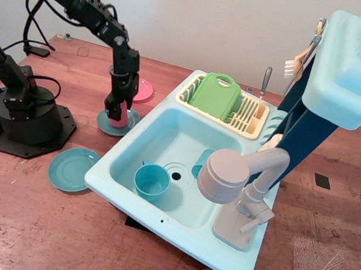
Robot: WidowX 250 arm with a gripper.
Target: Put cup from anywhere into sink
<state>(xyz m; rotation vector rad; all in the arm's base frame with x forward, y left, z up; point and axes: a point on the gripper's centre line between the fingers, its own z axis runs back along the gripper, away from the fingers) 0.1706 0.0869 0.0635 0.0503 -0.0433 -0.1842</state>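
The pink cup (120, 117) stands upright on a teal saucer (108, 124), left of the sink (137, 145) and outside its basin. The gripper (117, 110) reaches down over it, fingers clamped against the cup's sides.

— What carries everything?
— A reddish-brown wooden table (64, 246), scuffed in places.

— What sits directly on it?
— The aqua sink (101, 170) takes up the middle and right, with a dark mat edge (136, 223) showing under its near side. At the far left stands the black robot base (28, 123). A teal saucer (73, 169) lies near-left, just beside the sink's left corner.

— Anything farther back?
— A second teal saucer (105, 124) lies farther back, apart from the first, and a pink plate (142, 89) lies beyond it. Black tape marks (323, 180) dot the wood on the right, and black cables (34, 49) trail at the far left edge.
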